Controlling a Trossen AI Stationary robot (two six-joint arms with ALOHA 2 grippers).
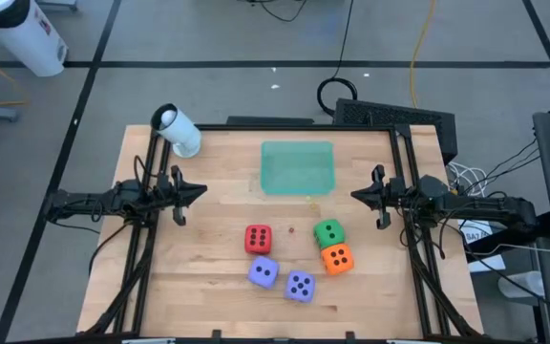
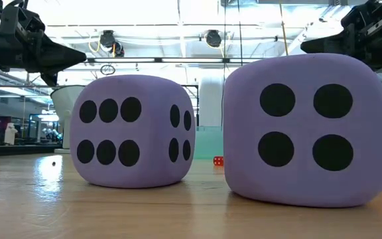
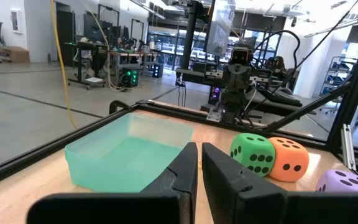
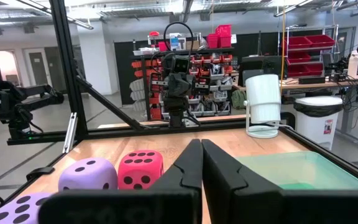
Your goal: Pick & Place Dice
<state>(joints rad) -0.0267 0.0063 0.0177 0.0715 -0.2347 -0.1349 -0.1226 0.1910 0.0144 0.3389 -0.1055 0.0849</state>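
Note:
Five dice rest on the wooden table in the high view: red (image 1: 258, 239), green (image 1: 328, 232), orange (image 1: 337, 258) and two lavender-purple ones (image 1: 264, 273) (image 1: 300, 286) nearest the near edge. The green and orange dice touch. The purple pair fills the low view (image 2: 132, 131) (image 2: 309, 129). My left gripper (image 1: 197, 191) (image 3: 199, 155) hovers shut above the table's left side, pointing right. My right gripper (image 1: 359, 196) (image 4: 201, 152) hovers shut above the right side, pointing left. Both are clear of the dice.
A translucent green tray (image 1: 298, 167) lies on the table toward the far edge, between the two grippers. A white cylinder (image 1: 177, 130) sits at the far left corner. Black frame rails (image 1: 404, 172) run along the table's sides.

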